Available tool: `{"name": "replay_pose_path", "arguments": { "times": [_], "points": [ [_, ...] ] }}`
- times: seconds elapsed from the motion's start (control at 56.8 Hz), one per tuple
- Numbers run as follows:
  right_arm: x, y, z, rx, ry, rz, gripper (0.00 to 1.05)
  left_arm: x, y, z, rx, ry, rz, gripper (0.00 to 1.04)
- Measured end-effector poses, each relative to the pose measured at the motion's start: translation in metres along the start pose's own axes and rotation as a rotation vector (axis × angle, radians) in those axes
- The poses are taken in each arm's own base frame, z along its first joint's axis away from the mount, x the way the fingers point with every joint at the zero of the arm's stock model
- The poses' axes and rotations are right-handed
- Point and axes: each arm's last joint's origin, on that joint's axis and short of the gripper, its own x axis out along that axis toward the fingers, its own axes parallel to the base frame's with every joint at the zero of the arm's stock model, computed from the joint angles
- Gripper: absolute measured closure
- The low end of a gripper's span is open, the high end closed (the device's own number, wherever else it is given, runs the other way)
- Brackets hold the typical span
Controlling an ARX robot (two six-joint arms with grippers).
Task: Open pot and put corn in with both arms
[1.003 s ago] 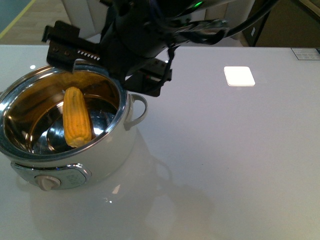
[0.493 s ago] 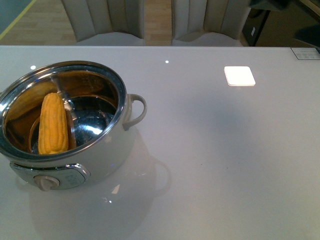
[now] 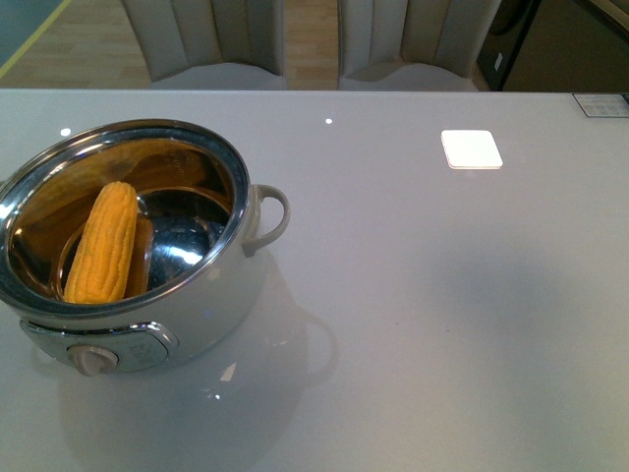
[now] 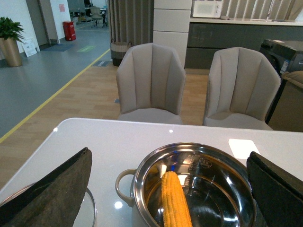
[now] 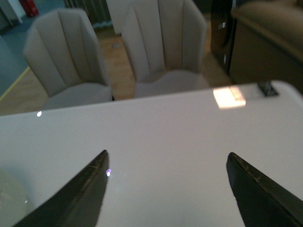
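Observation:
The pot stands open at the left of the white table, its beige dial facing me and its loop handle to the right. The corn lies inside it, leaning against the steel wall. In the left wrist view the pot and the corn show between the wide-open fingers of my left gripper, which is above and empty. My right gripper is open and empty over bare table. Neither arm shows in the front view.
A glass lid's rim shows at the edge of the left wrist view, beside the pot. A bright square light patch lies on the table at the back right. Two grey chairs stand behind the table's far edge.
The black arm that hung over the pot has pulled out of the front view. The corn has slid from upright against the wall to leaning at the pot's left side.

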Motion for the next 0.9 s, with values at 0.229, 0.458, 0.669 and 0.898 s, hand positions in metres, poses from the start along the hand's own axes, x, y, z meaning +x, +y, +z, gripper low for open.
{"name": "replay_pose_path", "arguments": {
  "times": [0.229, 0.458, 0.669, 0.898],
  "points": [
    [-0.028, -0.011, -0.003, -0.094, -0.079, 0.005, 0.79, 0.000, 0.000, 0.000, 0.000, 0.000, 0.000, 0.07],
    [-0.051, -0.023, -0.003, -0.109, -0.081, 0.001, 1.03, 0.000, 0.000, 0.000, 0.000, -0.001, 0.000, 0.07],
    [-0.062, -0.023, 0.001, -0.109, -0.098, 0.002, 1.03, 0.000, 0.000, 0.000, 0.000, -0.001, 0.000, 0.07],
    [-0.071, -0.023, 0.004, -0.109, -0.108, 0.003, 1.03, 0.000, 0.000, 0.000, 0.000, -0.001, 0.000, 0.07]
  ]
}}
